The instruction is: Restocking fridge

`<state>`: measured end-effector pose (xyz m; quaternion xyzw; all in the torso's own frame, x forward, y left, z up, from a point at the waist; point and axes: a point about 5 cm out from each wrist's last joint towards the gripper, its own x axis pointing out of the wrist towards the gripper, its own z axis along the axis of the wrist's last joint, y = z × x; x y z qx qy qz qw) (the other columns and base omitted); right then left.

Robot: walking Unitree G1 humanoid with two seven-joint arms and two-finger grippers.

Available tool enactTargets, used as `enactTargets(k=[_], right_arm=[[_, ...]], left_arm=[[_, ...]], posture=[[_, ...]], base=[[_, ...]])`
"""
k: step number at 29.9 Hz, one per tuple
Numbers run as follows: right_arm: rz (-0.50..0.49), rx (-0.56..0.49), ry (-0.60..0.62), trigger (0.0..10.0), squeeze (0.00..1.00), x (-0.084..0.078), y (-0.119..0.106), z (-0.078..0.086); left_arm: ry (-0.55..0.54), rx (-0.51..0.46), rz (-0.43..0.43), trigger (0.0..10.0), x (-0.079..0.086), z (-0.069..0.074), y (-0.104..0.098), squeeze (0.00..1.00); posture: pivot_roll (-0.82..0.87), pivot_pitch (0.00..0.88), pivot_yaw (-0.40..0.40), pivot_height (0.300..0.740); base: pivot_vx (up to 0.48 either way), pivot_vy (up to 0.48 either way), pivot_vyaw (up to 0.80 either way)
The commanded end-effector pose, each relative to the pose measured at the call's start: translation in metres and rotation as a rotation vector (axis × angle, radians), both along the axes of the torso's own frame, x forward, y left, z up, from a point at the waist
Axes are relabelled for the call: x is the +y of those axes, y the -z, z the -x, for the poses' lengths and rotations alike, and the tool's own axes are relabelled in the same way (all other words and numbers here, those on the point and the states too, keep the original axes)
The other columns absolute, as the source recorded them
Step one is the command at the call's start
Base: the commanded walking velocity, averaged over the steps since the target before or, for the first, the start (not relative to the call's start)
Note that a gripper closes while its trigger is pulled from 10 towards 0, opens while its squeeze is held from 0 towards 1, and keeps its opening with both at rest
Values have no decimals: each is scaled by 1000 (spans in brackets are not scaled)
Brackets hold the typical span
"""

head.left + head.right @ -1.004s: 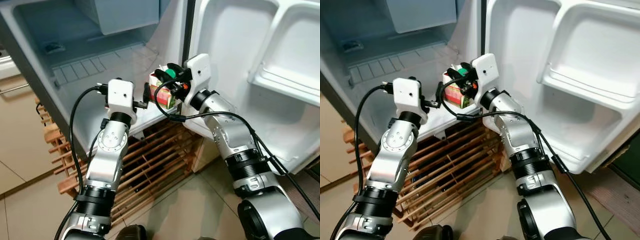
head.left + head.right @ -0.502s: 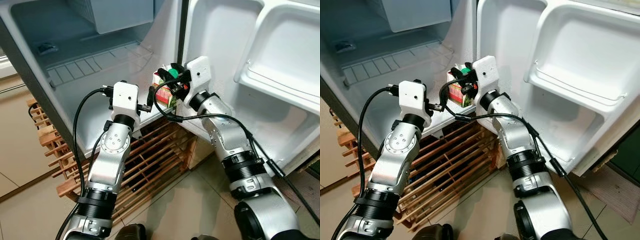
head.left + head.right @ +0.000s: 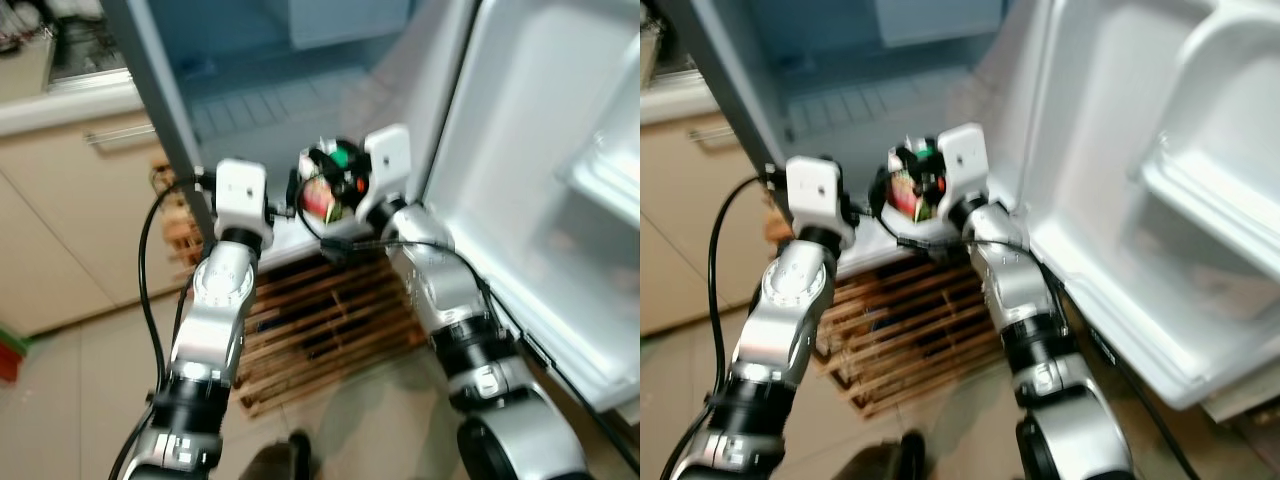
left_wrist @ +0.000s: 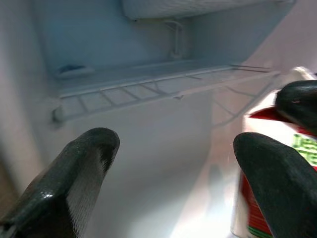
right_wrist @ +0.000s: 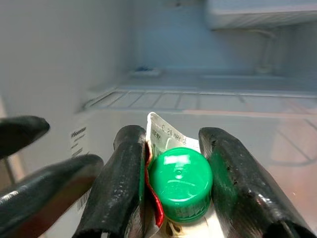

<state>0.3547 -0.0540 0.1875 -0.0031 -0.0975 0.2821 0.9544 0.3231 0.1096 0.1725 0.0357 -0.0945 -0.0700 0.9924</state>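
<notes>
The left gripper (image 4: 168,168) is spread wide and empty before the open fridge (image 3: 250,60). At its three o'clock, just beside it, the right gripper (image 5: 173,173) is clenched around a juice carton (image 3: 318,195). The right wrist view reveals the carton's green cap (image 5: 181,183) between the fingers (image 5: 121,183).

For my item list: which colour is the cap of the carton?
Green; the cap shows best in the right wrist view.

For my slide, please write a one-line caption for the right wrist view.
Right gripper shut on a green-capped carton, facing the open fridge's wire shelf.
</notes>
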Motion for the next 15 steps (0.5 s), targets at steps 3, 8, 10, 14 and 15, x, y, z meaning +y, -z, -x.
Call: enactTargets(k=[3, 8, 10, 14, 15], right_arm=[[11, -10, -2, 0, 0, 2, -2, -2], [36, -18, -14, 0, 0, 5, 0, -1], [40, -12, -11, 0, 0, 6, 1, -1], [45, -13, -11, 0, 0, 7, 2, -1], [44, -14, -11, 0, 0, 7, 2, -1]], left_arm=[[9, -11, -9, 10000, -2, -1, -3, 0], [12, -7, -11, 10000, -2, -1, -3, 0], [5, -2, -9, 10000, -1, -1, -3, 0], [-29, 4, -10, 10000, 3, -3, -2, 0], [-25, 1, -8, 10000, 2, -3, -2, 0]], posture=[[19, 27, 38, 740], [24, 31, 39, 740], [24, 31, 39, 740], [28, 34, 38, 740], [29, 34, 37, 740]], base=[[292, -376, 708], [314, -360, 706], [326, -349, 0], [313, -171, 0], [0, 0, 0]])
